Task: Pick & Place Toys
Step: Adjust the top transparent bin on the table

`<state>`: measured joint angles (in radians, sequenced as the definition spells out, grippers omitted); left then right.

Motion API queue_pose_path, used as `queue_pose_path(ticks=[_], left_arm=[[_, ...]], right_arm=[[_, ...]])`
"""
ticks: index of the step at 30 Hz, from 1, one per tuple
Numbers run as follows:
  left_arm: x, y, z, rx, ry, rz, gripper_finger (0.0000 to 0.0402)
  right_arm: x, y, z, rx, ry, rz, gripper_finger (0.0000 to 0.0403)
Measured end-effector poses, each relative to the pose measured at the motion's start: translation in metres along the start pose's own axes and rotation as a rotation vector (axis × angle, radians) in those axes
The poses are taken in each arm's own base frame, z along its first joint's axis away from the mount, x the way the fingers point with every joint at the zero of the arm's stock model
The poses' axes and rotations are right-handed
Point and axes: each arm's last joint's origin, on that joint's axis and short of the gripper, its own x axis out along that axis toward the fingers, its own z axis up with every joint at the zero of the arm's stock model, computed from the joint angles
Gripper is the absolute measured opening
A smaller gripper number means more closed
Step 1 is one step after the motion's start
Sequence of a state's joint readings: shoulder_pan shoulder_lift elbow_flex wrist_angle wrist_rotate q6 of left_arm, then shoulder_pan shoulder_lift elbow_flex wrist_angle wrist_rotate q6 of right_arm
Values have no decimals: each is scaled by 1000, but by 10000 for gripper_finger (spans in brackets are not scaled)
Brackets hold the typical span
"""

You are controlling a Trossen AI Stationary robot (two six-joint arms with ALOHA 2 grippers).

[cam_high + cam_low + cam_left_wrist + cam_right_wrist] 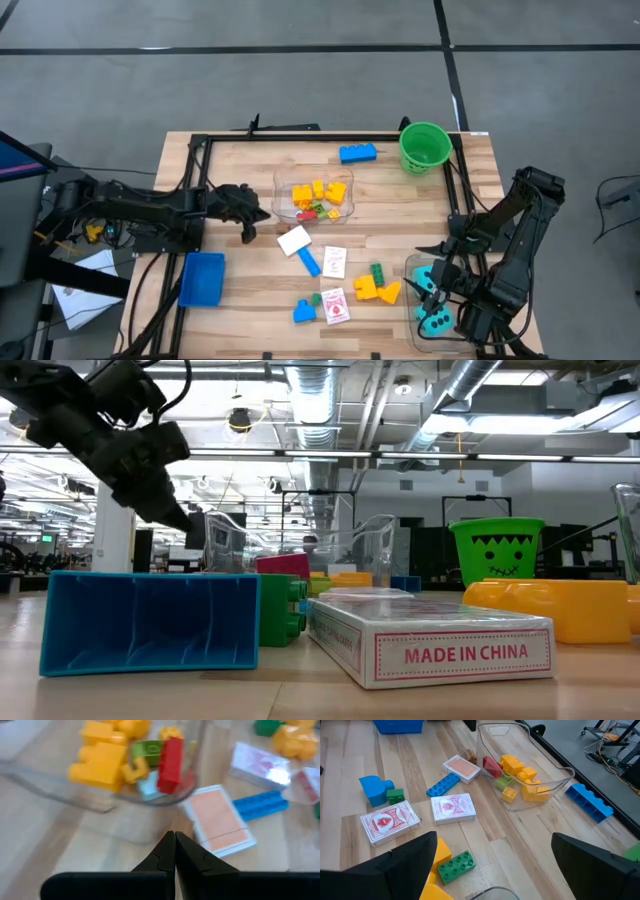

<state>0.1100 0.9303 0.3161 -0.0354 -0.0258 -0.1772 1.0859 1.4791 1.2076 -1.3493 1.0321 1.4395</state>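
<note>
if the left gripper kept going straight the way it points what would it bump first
Probably the clear tub of bricks: the shut left gripper points at its near wall. The pale-faced card lies just beside that line, so depth leaves some doubt.

The card box (430,645) lying nearest in the low view reads "MADE IN CHINA" (red capitals in a red frame). No other lettering can be read.
</note>
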Motion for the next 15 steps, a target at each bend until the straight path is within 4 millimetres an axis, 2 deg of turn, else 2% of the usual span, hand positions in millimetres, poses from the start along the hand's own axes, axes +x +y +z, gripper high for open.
queue_pose_path(ticks=[7, 15], left_arm=[[19, -8, -2, 21, 9, -42, 0], [33, -7, 2, 10, -41, -32, 0]], right_arm=[[0, 0, 0, 0, 0, 0, 384], [0, 0, 0, 0, 0, 0, 384]])
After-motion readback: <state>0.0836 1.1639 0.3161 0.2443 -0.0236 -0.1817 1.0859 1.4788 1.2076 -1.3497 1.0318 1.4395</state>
